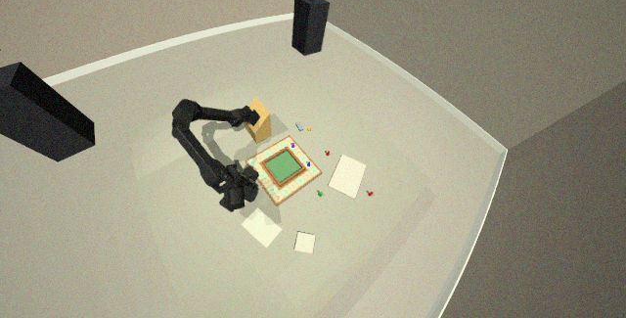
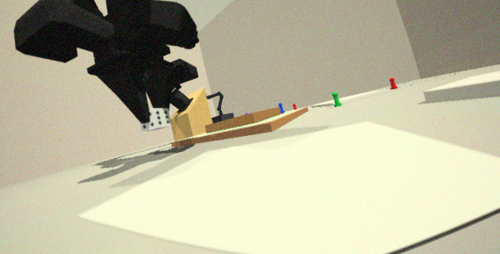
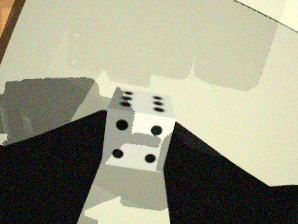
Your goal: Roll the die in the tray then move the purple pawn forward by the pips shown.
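Note:
My gripper (image 2: 157,120) (image 3: 137,125) is shut on the white die (image 2: 159,118) (image 3: 140,131), with a finger on either side. The die is held above the table, left of the board in the exterior view. In the wrist view its faces with six and four pips show. The purple pawn (image 1: 292,145) stands on the track near the board's far corner; only its tip (image 2: 246,113) shows in the exterior view. The tray (image 1: 284,166) (image 2: 230,124) with a green floor and brown walls sits in the middle of the board (image 1: 297,187) (image 2: 250,130) and looks empty.
A blue pawn (image 1: 308,163) (image 2: 281,108) stands on the track. Off the board are a green pawn (image 1: 320,193) (image 2: 336,99) and two red pawns, one nearer (image 1: 328,153), one farther right (image 1: 370,193). A wooden block (image 1: 262,124) (image 2: 197,117) stands beside the board. Several pale flat pieces lie around.

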Tool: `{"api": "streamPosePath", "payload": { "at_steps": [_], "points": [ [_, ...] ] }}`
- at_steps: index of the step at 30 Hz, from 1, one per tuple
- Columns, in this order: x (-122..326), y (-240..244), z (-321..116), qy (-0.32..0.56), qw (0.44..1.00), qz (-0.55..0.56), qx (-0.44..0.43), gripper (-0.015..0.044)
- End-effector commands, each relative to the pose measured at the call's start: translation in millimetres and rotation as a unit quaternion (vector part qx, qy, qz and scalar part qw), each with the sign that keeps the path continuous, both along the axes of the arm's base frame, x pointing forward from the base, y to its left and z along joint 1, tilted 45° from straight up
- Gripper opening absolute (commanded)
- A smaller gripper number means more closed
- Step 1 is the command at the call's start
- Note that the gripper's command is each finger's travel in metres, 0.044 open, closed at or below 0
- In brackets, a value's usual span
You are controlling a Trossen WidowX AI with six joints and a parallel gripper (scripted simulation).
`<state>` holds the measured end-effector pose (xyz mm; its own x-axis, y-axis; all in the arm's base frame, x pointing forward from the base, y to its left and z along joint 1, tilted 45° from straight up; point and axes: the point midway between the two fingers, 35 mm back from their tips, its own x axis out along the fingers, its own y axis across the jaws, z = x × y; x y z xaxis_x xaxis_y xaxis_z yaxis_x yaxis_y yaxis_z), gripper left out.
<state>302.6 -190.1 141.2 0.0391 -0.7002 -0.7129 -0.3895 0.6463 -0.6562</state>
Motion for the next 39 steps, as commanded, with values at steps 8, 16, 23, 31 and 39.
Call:
{"api": "streamPosePath", "payload": {
  "at_steps": [8,16,23,31,39],
  "points": [
    [-16.5,51.1,58.1,-0.004,1.0,-0.001,-0.004,0.0],
    [-12.6,58.2,49.5,0.014,1.0,0.018,-0.003,0.0],
    [1.5,89.6,5.2,0.097,0.99,0.105,0.002,0.0],
    [5.0,126.1,-44.2,0.191,0.96,0.203,0.001,0.0],
    [-4.0,160.1,-91.0,0.283,0.912,0.296,-0.006,0.0]
  ]
}}
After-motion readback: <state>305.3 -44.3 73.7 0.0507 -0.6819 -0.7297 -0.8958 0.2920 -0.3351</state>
